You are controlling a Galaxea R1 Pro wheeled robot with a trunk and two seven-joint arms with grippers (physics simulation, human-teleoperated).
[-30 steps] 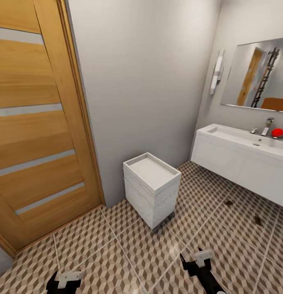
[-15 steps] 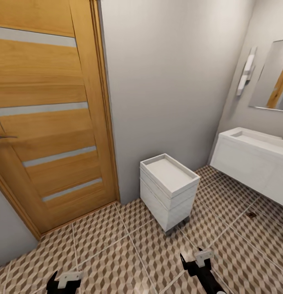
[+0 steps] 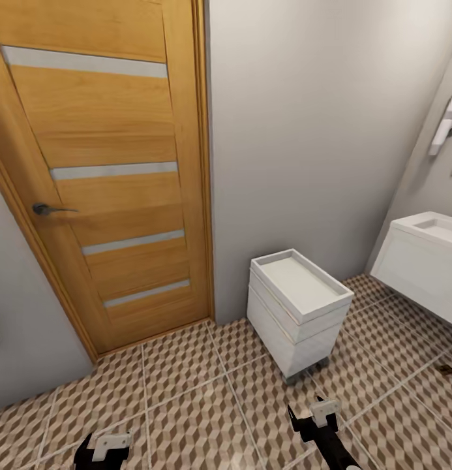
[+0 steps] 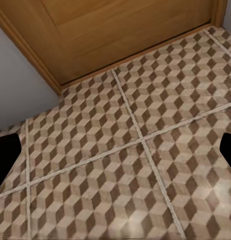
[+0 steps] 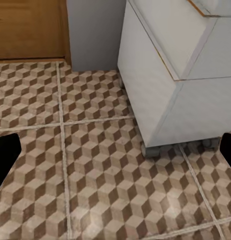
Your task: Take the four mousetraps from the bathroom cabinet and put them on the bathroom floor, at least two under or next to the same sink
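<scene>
The bathroom floor (image 3: 206,405) of cube-pattern tiles spreads below me. One corner of the white sink (image 3: 434,228) on its vanity (image 3: 415,274) shows at the right edge. A small dark flat thing (image 3: 445,369) lies on the tiles by the vanity, too small to identify. The orange-brown cabinet is out of view. My left gripper (image 3: 103,450) and right gripper (image 3: 315,418) hang low over the tiles. In the left wrist view the left gripper (image 4: 115,152) stands open and empty. The right gripper (image 5: 115,152) is open too, facing the white drawer unit (image 5: 170,75).
A small white drawer unit on castors (image 3: 297,313) stands against the grey wall. To its left is a shut wooden door (image 3: 115,183) with a metal handle (image 3: 46,209). Open tiles lie between me, the door and the unit.
The whole picture has slid to the right, so the camera has turned left. The mirror and tap have left the view and the door handle has come in. Both grippers are held as before.
</scene>
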